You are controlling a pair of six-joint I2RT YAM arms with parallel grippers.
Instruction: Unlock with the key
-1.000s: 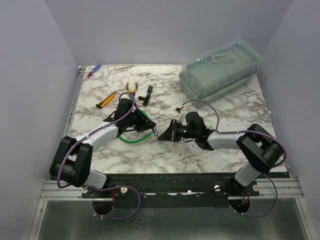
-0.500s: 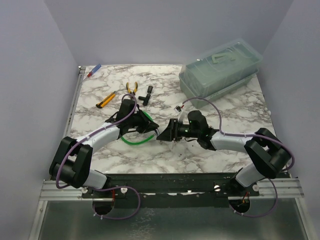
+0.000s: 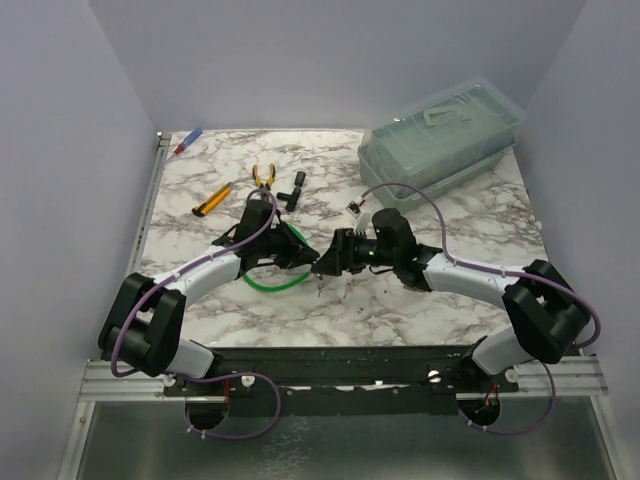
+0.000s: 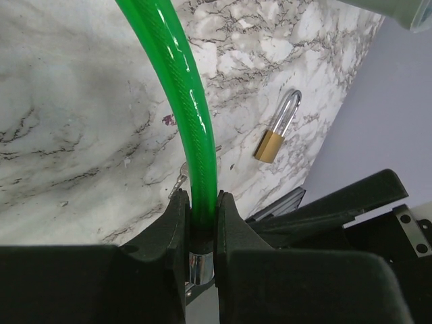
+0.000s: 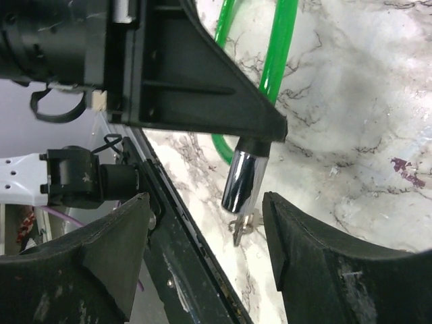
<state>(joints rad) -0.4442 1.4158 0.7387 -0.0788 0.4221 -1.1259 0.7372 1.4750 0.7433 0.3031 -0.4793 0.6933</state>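
Pinching the glossy green cord point(image 4: 187, 101) at its chrome ferrule point(image 5: 241, 177), left fingers point(image 4: 162, 236) dangle the silver key point(image 5: 241, 227); right fingers point(image 5: 101, 260) spread.

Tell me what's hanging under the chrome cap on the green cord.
A small silver key dangles there over the marble table; the cap's top is hidden by the left gripper.

Black-and-white arms point(image 3: 205, 268), purple cables point(image 3: 398, 186)

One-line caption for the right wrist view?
Open right gripper frames the chrome ferrule and dangling key ending the green cord, which the left gripper pinches.
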